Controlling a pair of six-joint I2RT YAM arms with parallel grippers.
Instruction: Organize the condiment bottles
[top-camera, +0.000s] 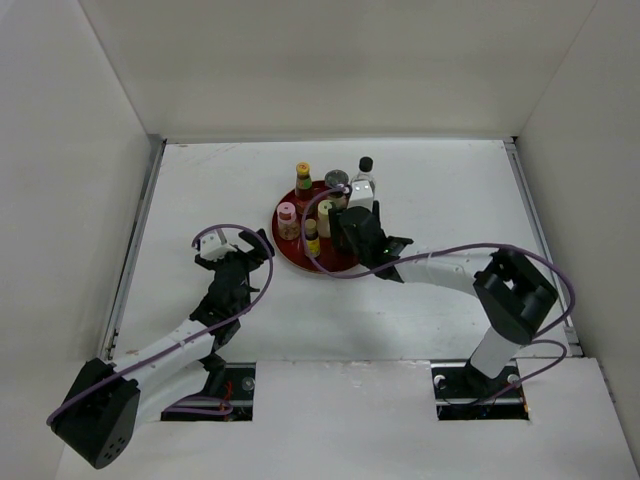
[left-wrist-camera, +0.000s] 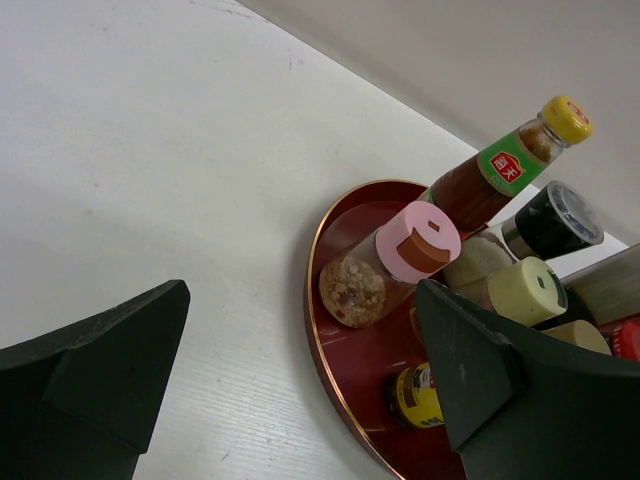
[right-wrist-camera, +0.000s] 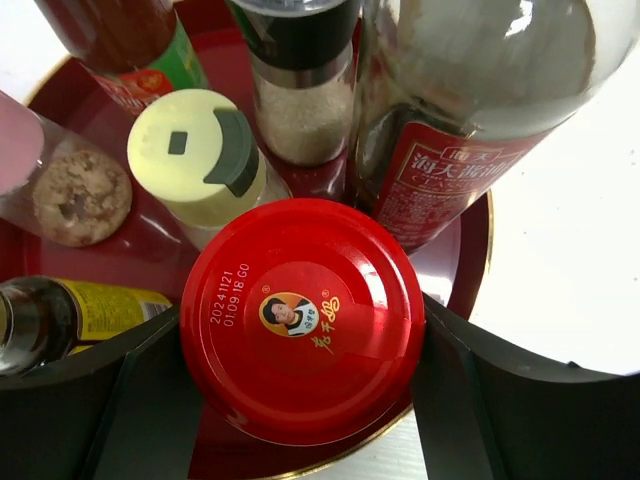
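The condiment bottles stand grouped on the round red tray (top-camera: 290, 258). They are a yellow-capped sauce bottle (top-camera: 303, 178), a grey-lidded jar (top-camera: 336, 182), a tall clear black-capped bottle (top-camera: 364, 178), a pink-topped shaker (top-camera: 288, 218), a cream-topped shaker (top-camera: 325, 215) and a small yellow-capped bottle (top-camera: 312, 238). My right gripper (right-wrist-camera: 300, 340) is over the tray's near side, its jaws against both sides of the red-capped jar (right-wrist-camera: 300, 320). The top view hides that jar under the gripper (top-camera: 352, 225). My left gripper (left-wrist-camera: 300, 300) is open and empty just left of the tray (left-wrist-camera: 340, 370).
The tall clear bottle (right-wrist-camera: 470, 120), grey-lidded jar (right-wrist-camera: 300, 90) and cream shaker (right-wrist-camera: 195, 155) stand tight behind the red-capped jar. White walls enclose the table on the left, back and right. Bare white tabletop surrounds the tray.
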